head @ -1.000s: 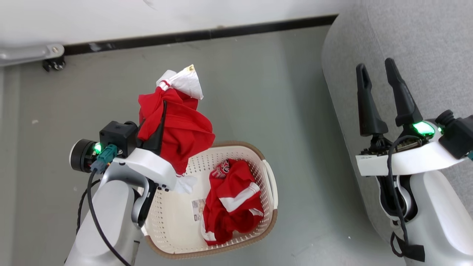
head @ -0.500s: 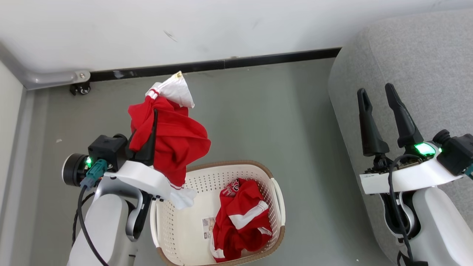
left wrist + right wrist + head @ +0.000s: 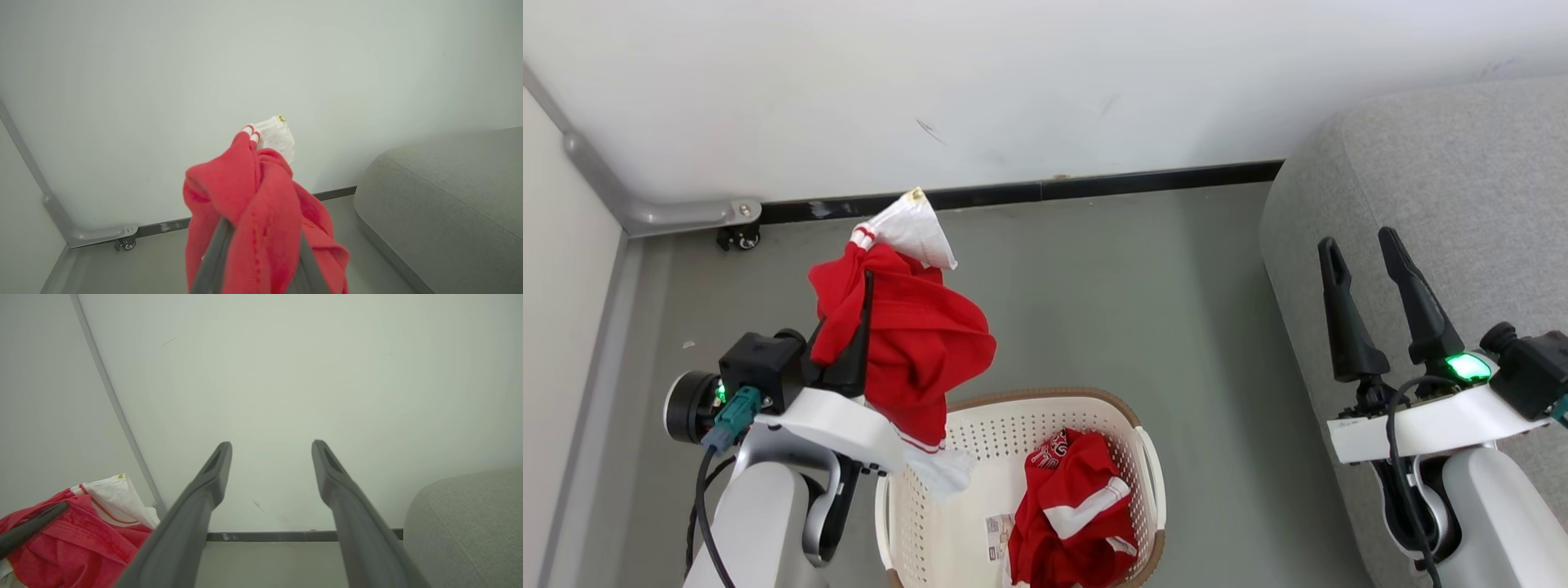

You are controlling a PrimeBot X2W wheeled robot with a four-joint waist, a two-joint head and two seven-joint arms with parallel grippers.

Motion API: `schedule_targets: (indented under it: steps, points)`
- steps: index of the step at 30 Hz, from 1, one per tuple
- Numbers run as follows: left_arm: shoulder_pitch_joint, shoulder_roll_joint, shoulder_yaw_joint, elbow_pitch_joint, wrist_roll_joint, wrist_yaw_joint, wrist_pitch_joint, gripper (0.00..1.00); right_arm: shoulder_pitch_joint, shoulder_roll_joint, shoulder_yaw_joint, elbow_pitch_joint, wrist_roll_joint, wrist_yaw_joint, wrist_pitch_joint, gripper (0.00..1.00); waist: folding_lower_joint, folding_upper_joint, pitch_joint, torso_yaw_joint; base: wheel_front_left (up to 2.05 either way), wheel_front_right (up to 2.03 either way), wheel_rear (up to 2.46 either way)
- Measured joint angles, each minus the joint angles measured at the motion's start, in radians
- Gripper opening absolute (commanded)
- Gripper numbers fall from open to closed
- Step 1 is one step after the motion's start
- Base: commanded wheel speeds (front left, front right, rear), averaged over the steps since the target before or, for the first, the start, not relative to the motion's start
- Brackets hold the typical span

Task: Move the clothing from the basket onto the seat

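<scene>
My left gripper (image 3: 867, 282) is shut on one red garment with white trim (image 3: 915, 343), held up in the air above the basket's far left corner. In the left wrist view that clothing (image 3: 261, 196) drapes over both fingers (image 3: 210, 265) and hides their tips. The cream perforated basket with a brown rim (image 3: 1045, 398) stands on the floor at the bottom edge, with a second red-and-white garment (image 3: 1078, 506) lying in it. The grey seat (image 3: 1421, 163) fills the right side. My right gripper (image 3: 1357, 238) hangs open and empty over the seat's near edge, its fingers spread wide (image 3: 273, 446).
A white wall with a black baseboard (image 3: 1143, 180) runs across the back. A grey metal bracket with a small caster (image 3: 739, 237) sits in the left corner. Grey floor (image 3: 1094, 294) lies between basket and seat (image 3: 441, 196).
The whole head picture has slid downward, so the camera has moved. The left gripper keeps its hold on the red garment, now slightly higher above the basket. The right gripper stays open.
</scene>
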Motion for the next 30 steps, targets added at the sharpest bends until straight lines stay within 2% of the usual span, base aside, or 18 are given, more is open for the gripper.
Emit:
schedule_targets:
  steps: [13,24,30]
  points:
    - [0.058,0.000,0.000,-0.032,-0.007,0.009,0.001,0.00,0.049,-0.006,-0.001,0.000,0.000,0.000,0.000,1.00,0.0000,0.0000,-0.051,0.010,0.00,0.00,0.00]
    - [0.080,0.000,0.000,-0.072,-0.010,0.017,0.019,0.00,0.057,-0.007,0.006,-0.013,0.001,0.000,0.000,1.00,0.0000,0.0000,-0.050,0.011,0.00,0.00,0.00]
    - [0.080,0.015,-0.009,-0.097,-0.008,0.016,0.030,0.00,0.056,-0.019,0.058,-0.019,0.001,0.000,0.000,1.00,0.0000,0.0000,-0.046,0.010,0.00,0.00,0.00]
